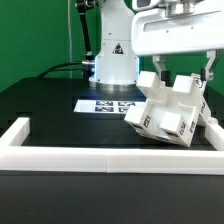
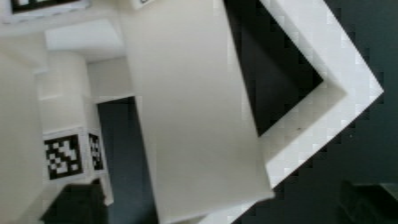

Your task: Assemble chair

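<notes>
The chair (image 1: 170, 108) is a joined, stepped white block of legs, bars and panel with black-and-white tags. It stands tilted at the exterior view's right, with its low corner near the white border rail (image 1: 110, 157). My gripper (image 1: 184, 72) hangs right over its top, one dark finger (image 1: 160, 73) on each side of the upper part. In the wrist view a broad white panel (image 2: 196, 110) of the chair runs between the fingers (image 2: 71, 205), with a dark gap beside it. The jaws look open around it.
The marker board (image 1: 105, 105) lies flat behind the chair, in front of the arm's white base (image 1: 113, 62). The border rail runs along the front and turns back at the exterior view's left (image 1: 15, 135) and right (image 1: 213, 130).
</notes>
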Controlling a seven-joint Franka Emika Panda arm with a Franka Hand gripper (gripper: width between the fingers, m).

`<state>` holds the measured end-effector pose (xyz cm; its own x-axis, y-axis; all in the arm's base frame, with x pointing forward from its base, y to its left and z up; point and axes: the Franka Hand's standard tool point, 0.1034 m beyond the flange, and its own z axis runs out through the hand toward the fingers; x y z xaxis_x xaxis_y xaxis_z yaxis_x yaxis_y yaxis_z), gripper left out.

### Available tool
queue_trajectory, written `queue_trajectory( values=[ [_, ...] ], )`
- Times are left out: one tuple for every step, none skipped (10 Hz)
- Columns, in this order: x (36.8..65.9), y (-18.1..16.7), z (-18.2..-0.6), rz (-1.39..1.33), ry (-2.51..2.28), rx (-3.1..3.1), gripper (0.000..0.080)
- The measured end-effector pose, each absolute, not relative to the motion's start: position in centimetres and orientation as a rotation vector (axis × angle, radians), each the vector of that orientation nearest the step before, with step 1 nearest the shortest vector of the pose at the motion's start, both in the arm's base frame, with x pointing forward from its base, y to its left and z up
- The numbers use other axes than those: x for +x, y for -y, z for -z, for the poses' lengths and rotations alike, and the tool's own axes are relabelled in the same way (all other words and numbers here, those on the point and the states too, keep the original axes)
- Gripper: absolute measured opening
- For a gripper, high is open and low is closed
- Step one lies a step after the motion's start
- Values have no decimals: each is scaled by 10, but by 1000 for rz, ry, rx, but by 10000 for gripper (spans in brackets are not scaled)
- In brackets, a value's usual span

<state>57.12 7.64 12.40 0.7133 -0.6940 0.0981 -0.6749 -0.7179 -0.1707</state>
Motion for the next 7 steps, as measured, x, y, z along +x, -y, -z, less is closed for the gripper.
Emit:
queue_trajectory(
  values=[
    [565, -80, -129, 232, -1111, -2788, 649],
    [556, -82, -133, 221, -1107, -2784, 649],
    [547, -83, -133, 207, -1107, -2785, 649],
    [541, -84, -132, 197, -1106, -2785, 649],
    [536, -84, -132, 189, -1106, -2785, 649],
    [534, -81, -131, 185, -1096, -2792, 649],
    [533, -76, -128, 182, -1090, -2800, 649]
  ],
)
